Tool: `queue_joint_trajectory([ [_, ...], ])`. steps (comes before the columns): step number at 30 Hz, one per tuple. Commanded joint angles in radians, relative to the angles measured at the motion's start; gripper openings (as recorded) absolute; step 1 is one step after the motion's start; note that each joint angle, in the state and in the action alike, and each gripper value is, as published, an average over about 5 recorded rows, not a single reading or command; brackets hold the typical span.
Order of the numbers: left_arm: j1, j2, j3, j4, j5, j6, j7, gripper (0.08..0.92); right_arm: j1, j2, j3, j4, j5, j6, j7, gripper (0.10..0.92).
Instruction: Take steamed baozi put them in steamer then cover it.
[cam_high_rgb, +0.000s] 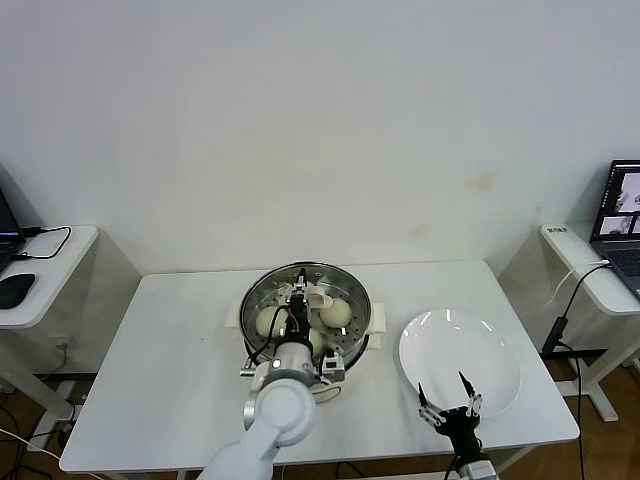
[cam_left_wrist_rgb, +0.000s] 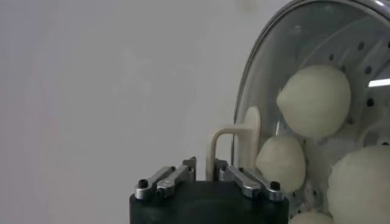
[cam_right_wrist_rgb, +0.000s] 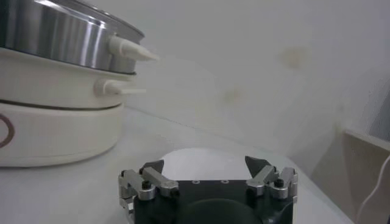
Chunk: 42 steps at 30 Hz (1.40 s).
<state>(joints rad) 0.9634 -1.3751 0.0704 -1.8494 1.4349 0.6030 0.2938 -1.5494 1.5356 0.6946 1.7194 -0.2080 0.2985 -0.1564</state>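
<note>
The steamer (cam_high_rgb: 355, 335), a shiny steel pot on a white base, stands mid-table. Several cream-white baozi (cam_high_rgb: 336, 313) lie inside it on the perforated tray. The clear glass cover (cam_high_rgb: 345, 285) sits over the pot; I cannot tell if its rim rests fully. My left gripper (cam_high_rgb: 300, 300) is opening on the cover's cream-white handle (cam_left_wrist_rgb: 234, 146). In the left wrist view, the handle stands between my left gripper's fingers, and the baozi (cam_left_wrist_rgb: 314, 100) show through the cover's glass (cam_left_wrist_rgb: 274, 61). My right gripper (cam_high_rgb: 448, 395) is open and empty over the near edge of the white plate (cam_high_rgb: 490, 350).
The plate also shows beyond my right gripper (cam_right_wrist_rgb: 205, 165) in the right wrist view (cam_right_wrist_rgb: 201, 155). The steamer's side handles (cam_right_wrist_rgb: 131, 52) stick out toward it. Side desks stand left (cam_high_rgb: 50, 270) and right, with a laptop (cam_high_rgb: 622, 225) and cables.
</note>
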Motion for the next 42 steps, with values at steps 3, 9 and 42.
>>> queue_joint_trajectory([
  [3,0.122,0.078,-0.044,-0.169,-0.103,-0.006,-0.052,0.477,-0.006,-0.003,0.0,0.003,-0.001,0.001,0.0,0.823],
  [9,0.246,0.164,-0.113,-0.339,-0.365,-0.036,-0.166,0.65,-0.012,-0.008,-0.001,0.003,0.002,0.007,0.002,0.823],
  [42,0.815,0.053,-0.62,-0.196,-1.62,-0.833,-0.579,0.823,-0.158,-0.206,-0.045,0.117,0.316,-0.039,-0.031,0.823],
])
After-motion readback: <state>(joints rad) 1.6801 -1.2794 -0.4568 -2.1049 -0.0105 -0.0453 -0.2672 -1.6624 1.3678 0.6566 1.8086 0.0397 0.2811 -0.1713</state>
